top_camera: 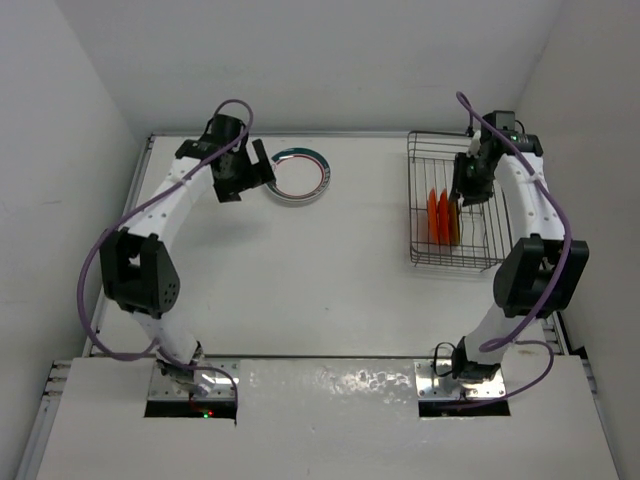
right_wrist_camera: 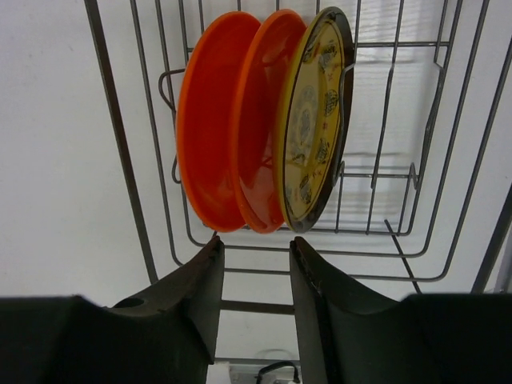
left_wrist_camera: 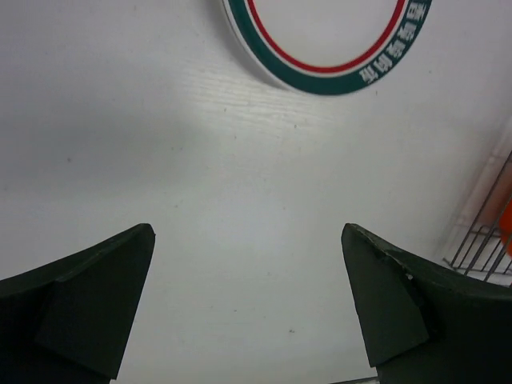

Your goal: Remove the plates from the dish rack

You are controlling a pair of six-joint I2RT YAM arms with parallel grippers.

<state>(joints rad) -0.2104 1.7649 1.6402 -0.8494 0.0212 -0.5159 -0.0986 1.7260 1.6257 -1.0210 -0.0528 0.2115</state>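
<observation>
Left fingers [left_wrist_camera: 88,312] wide, right fingers [right_wrist_camera: 192,296] narrow; dish rack [top_camera: 432,165] holds three plates [right_wrist_camera: 240,120], table [top_camera: 330,280] one.

The left gripper [left_wrist_camera: 248,232] has its fingers [left_wrist_camera: 88,296] spread wide, the right gripper [right_wrist_camera: 255,244] has its only narrowly parted.

White table [top_camera: 330,290] between plain white walls [top_camera: 60,120] (soft, even light overhead)

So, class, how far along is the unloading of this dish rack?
Done: one teal-rimmed plate lies on the table, the left gripper open and empty near it. In hand: the right gripper, narrowly parted, faces the dish rack, gripping nothing yet. Left: two orange plates and an amber plate stand in the rack.
</observation>
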